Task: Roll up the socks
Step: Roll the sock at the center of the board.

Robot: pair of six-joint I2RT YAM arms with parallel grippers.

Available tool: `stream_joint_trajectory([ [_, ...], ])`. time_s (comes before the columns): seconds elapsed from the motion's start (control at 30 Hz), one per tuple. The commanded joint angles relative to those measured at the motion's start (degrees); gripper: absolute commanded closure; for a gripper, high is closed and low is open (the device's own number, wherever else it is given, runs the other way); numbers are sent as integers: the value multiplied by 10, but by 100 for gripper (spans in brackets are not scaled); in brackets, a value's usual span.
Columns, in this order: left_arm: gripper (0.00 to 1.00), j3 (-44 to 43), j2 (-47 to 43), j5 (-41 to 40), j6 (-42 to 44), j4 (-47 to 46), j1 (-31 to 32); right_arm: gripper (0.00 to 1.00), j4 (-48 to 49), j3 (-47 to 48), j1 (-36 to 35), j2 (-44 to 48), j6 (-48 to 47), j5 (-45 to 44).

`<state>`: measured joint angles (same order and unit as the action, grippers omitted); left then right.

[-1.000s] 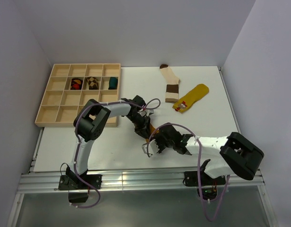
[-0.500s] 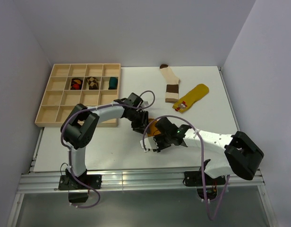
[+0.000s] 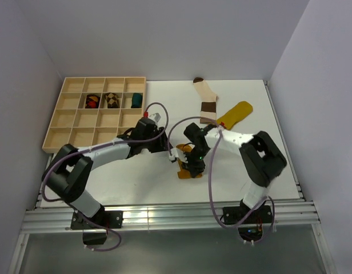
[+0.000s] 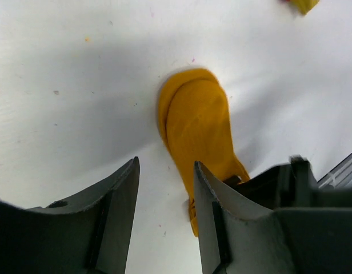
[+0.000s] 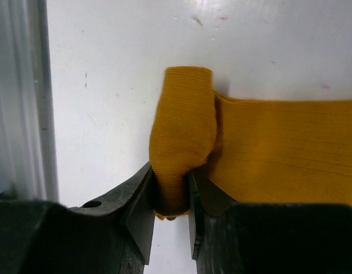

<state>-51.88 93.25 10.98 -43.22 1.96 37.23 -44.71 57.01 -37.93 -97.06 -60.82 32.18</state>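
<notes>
My right tool (image 5: 173, 197) pinches the mustard sock (image 5: 279, 148) at its rolled end; my left tool (image 4: 164, 191) hangs open nearby.

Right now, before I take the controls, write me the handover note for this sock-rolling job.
Left gripper: fingers open, empty, above the table by the mustard sock.
Right gripper: fingers shut on the rolled-up end of the mustard sock; the rest of it lies flat.
Cream sock with brown bands and yellow sock: flat and unrolled at the far side of the table.
Done: the mustard roll is started, about one turn.
Left: finish that roll, then roll the other two.
</notes>
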Motion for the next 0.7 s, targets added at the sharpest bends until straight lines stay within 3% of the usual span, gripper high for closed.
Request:
stream_joint_trajectory([
  [0.0,53,48,-68,-61,-10,-112,7,68,-148,88,57,-102,-53,64],
  [0.13,51,113,-129,-136,16,-163,35,68,-278,183,109,-195,-99,104],
  [0.33,48,92,-112,-208,136,-169,145,68,-379,295,165,-306,-127,146],
  [0.5,48,66,-58,-206,218,-191,220,68,-378,317,171,-331,-97,143],
  [0.67,44,61,-14,-176,263,-229,250,68,-372,323,173,-346,-70,139],
])
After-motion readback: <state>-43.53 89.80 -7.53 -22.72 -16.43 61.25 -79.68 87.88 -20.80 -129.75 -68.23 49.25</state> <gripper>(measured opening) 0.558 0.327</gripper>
